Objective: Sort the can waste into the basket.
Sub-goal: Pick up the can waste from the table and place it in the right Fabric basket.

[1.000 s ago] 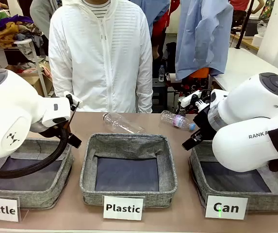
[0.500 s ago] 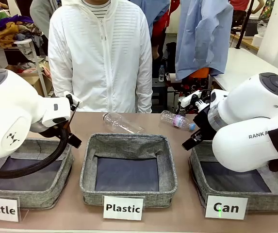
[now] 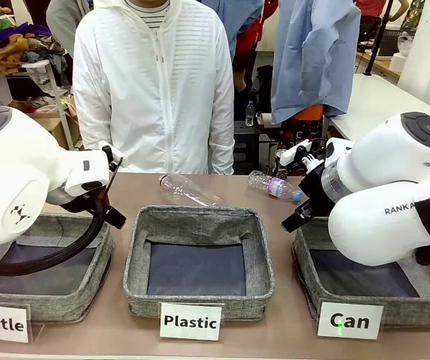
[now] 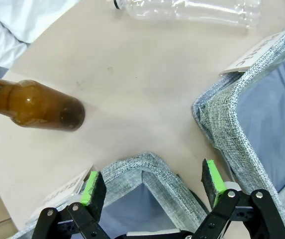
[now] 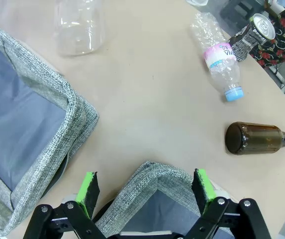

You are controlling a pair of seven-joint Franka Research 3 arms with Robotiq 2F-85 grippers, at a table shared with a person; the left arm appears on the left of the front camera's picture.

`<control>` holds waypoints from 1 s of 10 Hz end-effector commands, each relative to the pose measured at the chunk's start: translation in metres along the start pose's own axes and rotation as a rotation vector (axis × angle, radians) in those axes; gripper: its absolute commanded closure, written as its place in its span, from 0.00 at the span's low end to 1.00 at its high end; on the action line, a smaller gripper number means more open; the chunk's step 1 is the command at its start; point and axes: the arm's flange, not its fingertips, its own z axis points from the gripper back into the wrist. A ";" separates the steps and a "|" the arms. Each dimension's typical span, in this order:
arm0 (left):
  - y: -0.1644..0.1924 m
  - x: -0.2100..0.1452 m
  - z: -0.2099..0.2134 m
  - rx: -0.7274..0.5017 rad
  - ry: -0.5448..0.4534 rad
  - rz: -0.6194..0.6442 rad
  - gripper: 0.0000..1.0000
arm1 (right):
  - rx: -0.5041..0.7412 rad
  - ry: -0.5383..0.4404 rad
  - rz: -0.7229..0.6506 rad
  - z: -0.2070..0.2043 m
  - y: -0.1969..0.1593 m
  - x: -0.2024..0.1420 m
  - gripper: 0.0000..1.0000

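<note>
A black-and-silver can (image 5: 252,31) stands upright at the far table edge in the right wrist view, well beyond my right gripper (image 5: 145,189). That gripper is open, its green pads (image 5: 88,190) hanging over a corner of the grey "Can" basket (image 5: 157,180). From the front, the same basket (image 3: 417,313) stands at the right under the right arm, with its white card (image 3: 350,320). My left gripper (image 4: 153,183) is open too, over a corner of the "Bottle" basket (image 4: 141,168). Neither gripper holds anything.
A crushed clear bottle with a pink label (image 5: 221,60) and a brown glass bottle (image 5: 259,138) lie near the can. Another brown bottle (image 4: 33,104) stands upright and a clear bottle (image 3: 188,189) lies on the table. The "Plastic" basket (image 3: 198,302) stands mid-table. A person in a white jacket (image 3: 154,82) stands opposite.
</note>
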 end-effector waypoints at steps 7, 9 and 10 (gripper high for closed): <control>0.006 -0.058 0.226 -0.510 -0.163 0.254 0.00 | 0.693 -0.132 -0.318 0.212 -0.078 -0.053 0.00; 0.082 -0.117 0.224 -0.713 -0.236 0.421 0.00 | 0.800 -0.260 -0.510 0.221 -0.140 -0.112 0.00; 0.120 -0.153 0.208 -0.791 -0.273 0.587 0.00 | 0.842 -0.327 -0.622 0.219 -0.165 -0.145 0.00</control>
